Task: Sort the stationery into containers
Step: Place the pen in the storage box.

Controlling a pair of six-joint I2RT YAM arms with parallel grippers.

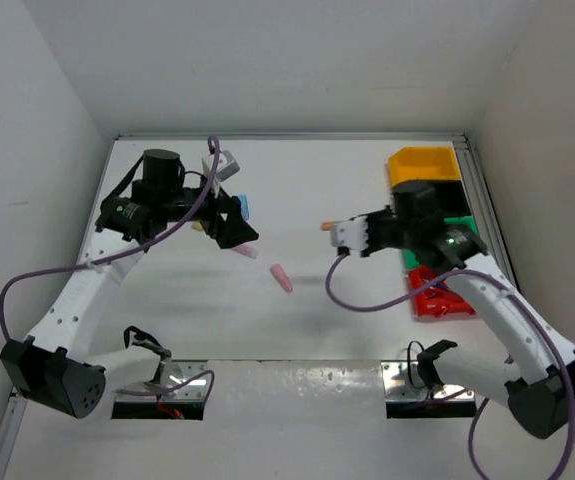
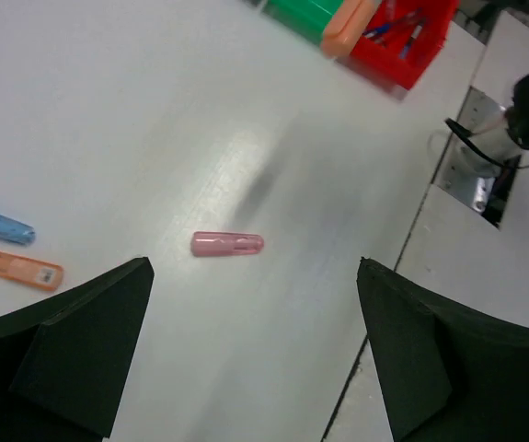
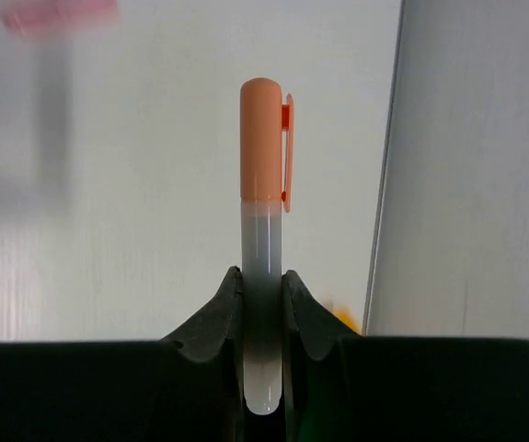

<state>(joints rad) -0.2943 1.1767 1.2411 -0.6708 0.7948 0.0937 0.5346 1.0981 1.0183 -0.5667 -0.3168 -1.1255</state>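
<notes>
My right gripper is shut on a marker with an orange cap and a clear whitish barrel, which sticks straight out past the fingertips. From above, that gripper hangs over mid-table, left of the bins, with the orange cap showing at its tip. My left gripper is open and holds nothing. A pink marker lies on the table just ahead of it, and shows as the pink marker from above. The left gripper hovers at the table's left centre.
A blue marker and an orange marker lie to the left of the left fingers. At the right edge stand the yellow bin, the green bin and the red bin with pens inside; the right arm covers the space between them.
</notes>
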